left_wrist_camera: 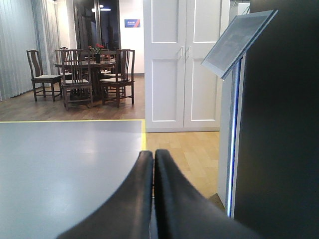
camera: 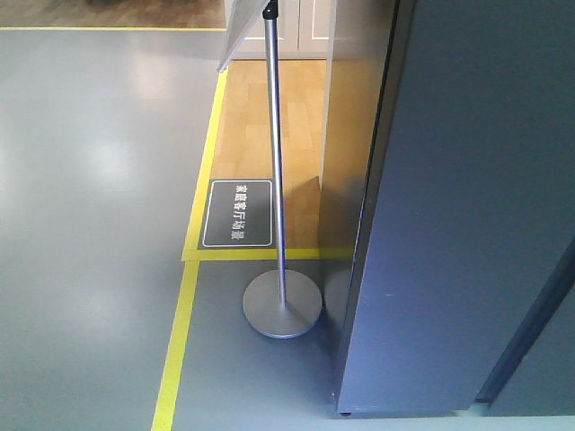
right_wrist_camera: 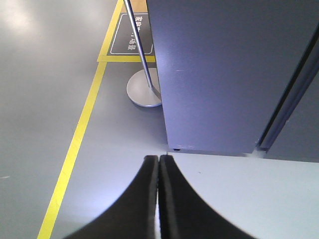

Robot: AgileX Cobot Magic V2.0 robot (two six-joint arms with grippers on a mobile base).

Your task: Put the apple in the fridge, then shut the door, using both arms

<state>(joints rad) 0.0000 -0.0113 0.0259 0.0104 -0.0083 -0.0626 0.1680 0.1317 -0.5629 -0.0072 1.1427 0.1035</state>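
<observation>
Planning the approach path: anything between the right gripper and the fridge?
Nothing visible. The right gripper, shut, points at bare grey floor running up to the fridge. The sign stand sits left of the fridge, off that line. No apple in view.

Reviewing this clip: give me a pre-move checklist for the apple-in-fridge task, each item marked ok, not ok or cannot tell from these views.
1. Apple located: not ok; it shows in none of the three views.
2. Left gripper free: ok; fingers pressed together, nothing between them.
3. Right gripper free: ok; fingers shut, empty, aimed at the grey floor.
4. Fridge in view: ok; its dark grey outer face fills the right of the front view.
5. Door open: cannot tell; no white interior shows, only a dark seam at the lower right.
6. Sign stand clear of the fridge: ok; its round base sits beside the fridge's left corner, apart from it.
</observation>
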